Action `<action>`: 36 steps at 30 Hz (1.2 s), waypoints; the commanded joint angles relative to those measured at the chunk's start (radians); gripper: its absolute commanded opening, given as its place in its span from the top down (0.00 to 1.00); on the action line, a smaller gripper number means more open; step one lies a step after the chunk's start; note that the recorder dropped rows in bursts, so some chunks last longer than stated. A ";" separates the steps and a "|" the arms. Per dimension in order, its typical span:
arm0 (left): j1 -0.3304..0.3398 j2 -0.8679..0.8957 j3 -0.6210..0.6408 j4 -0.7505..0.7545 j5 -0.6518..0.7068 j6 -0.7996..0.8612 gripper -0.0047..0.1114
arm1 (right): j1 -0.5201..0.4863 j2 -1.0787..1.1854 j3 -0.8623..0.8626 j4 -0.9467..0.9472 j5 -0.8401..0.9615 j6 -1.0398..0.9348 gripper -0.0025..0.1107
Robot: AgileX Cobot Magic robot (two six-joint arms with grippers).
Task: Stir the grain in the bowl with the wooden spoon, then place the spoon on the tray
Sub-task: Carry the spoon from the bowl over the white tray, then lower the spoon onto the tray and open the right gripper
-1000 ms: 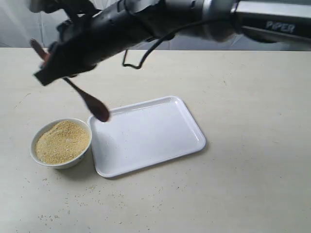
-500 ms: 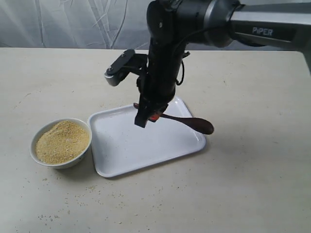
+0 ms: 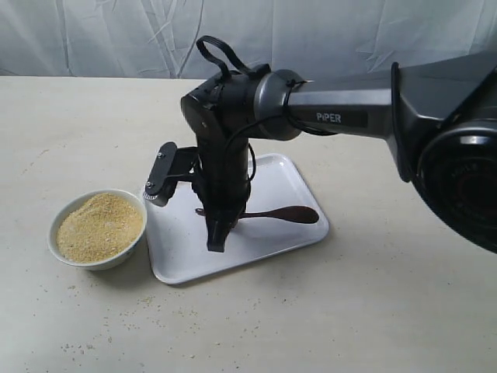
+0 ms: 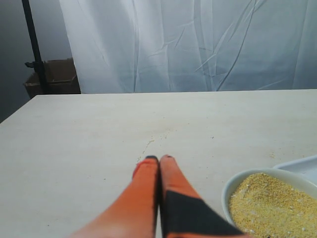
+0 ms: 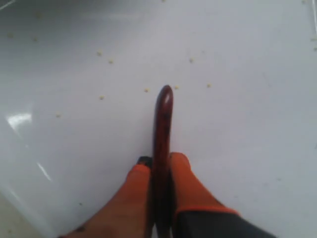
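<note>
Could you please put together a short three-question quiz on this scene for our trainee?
1. Fill in: the left pincer, near the small round white ceramic bowl of yellow-tan grain, is ____ (open/shut).
2. True or false: the right pincer grips the dark reddish-brown wooden spoon by its handle.
3. The spoon's oval end is over: A) the flat white rectangular plastic tray; B) the bowl; C) bare table.
Key: 1 shut; 2 true; 3 A.
</note>
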 commanded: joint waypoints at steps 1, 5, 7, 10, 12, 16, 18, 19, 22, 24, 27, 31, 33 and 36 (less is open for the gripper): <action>0.001 -0.005 0.005 -0.002 -0.005 -0.001 0.96 | -0.001 0.001 -0.004 -0.015 -0.010 0.007 0.98; 0.001 -0.005 0.005 -0.002 -0.005 -0.001 0.96 | -0.001 0.001 -0.004 -0.015 0.000 0.003 0.98; 0.001 -0.005 0.005 -0.002 -0.005 -0.001 0.96 | -0.001 0.001 -0.004 -0.015 0.013 -0.023 0.98; 0.001 -0.005 0.005 -0.002 -0.005 -0.001 0.96 | -0.001 -0.001 -0.004 -0.017 0.019 -0.043 0.98; 0.001 -0.005 0.005 -0.002 -0.005 -0.001 0.96 | -0.001 -0.003 -0.004 -0.017 0.025 -0.048 0.98; 0.001 -0.005 0.005 -0.002 -0.005 -0.001 0.96 | 0.001 0.003 -0.004 0.105 0.035 -0.212 0.98; 0.001 -0.005 0.005 -0.002 -0.005 -0.001 0.96 | 0.006 0.010 -0.004 0.182 0.031 -0.286 0.98; 0.001 -0.005 0.005 -0.002 -0.005 -0.001 0.96 | 0.008 0.010 -0.004 0.195 0.028 -0.308 0.98; 0.001 -0.005 0.005 -0.002 -0.005 -0.001 0.96 | 0.010 0.010 -0.004 0.193 0.018 -0.316 0.98; 0.001 -0.005 0.005 -0.002 -0.005 -0.001 0.96 | 0.010 0.010 -0.004 0.193 0.018 -0.316 0.98; 0.001 -0.005 0.005 -0.002 -0.005 -0.001 0.96 | 0.010 0.010 -0.004 0.193 0.027 -0.316 0.98; 0.001 -0.005 0.005 -0.002 -0.005 -0.001 0.96 | 0.010 0.010 -0.004 0.193 0.040 -0.316 0.80; 0.001 -0.005 0.005 -0.002 -0.005 -0.001 0.96 | 0.010 0.010 -0.004 0.177 0.041 -0.301 0.67; 0.001 -0.005 0.005 -0.002 -0.005 -0.001 0.96 | 0.010 0.010 -0.004 0.129 0.041 -0.247 0.55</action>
